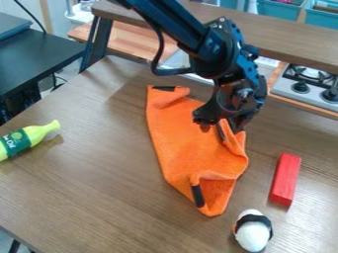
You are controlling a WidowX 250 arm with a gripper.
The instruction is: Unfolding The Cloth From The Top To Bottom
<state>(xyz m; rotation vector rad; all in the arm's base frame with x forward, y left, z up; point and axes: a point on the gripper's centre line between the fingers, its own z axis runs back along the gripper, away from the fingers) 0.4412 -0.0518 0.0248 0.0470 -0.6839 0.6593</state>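
Note:
The black gripper [221, 127] hangs over the upper right part of the orange cloth [188, 148], with its two fingers apart. A raised cloth edge with a dark strip lies below and between the fingertips; whether they touch it I cannot tell. The cloth stretches from upper left to lower right, bunched along its right side. Its lower part has a fold, with a black strip at the left of that fold. Another black strip marks the top left corner.
A red block [285, 179] lies right of the cloth, and a white egg-shaped object with a black band [253, 231] is near the front. A yellow-green bottle [27, 139] lies at the left. Behind are a raised wooden shelf [290, 37] and a stove [305, 84].

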